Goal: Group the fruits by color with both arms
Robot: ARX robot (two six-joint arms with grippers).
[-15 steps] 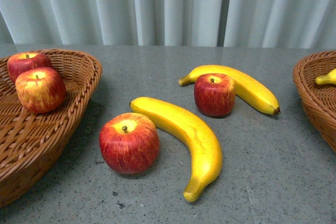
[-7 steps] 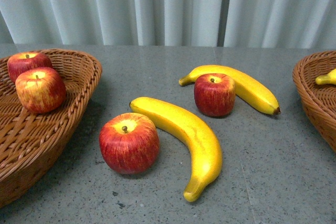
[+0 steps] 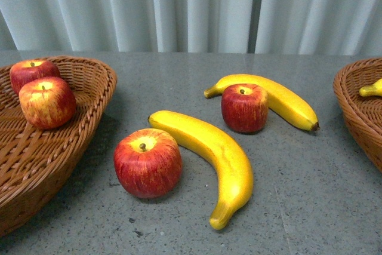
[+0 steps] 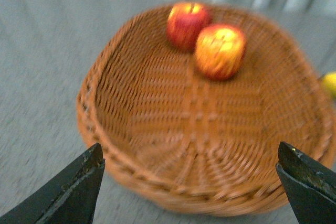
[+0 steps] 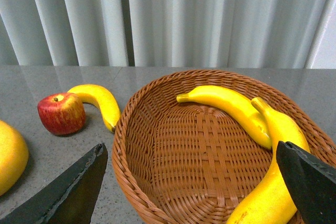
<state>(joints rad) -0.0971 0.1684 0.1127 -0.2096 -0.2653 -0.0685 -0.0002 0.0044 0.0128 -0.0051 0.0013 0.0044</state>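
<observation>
I read near apple (image 3: 148, 163) as deep red with fine yellow streaks, yellow top, brown stem. Same top on far apple (image 3: 244, 107), red is darker. Inside left basket (image 3: 95, 82), front apple (image 3: 47, 102) is red blotched orange-yellow and back apple (image 3: 33, 71) is red. Bright yellow: near banana (image 3: 215, 153) and far banana (image 3: 286, 103), the latter dark-tipped. Brown wicker weave on left basket and right basket (image 3: 352, 111). Grey speckled table (image 3: 322, 195). Pale grey-white curtain (image 3: 197, 10), vertical folds. Black: left claw (image 4: 190, 153), right claw (image 5: 191, 153).
</observation>
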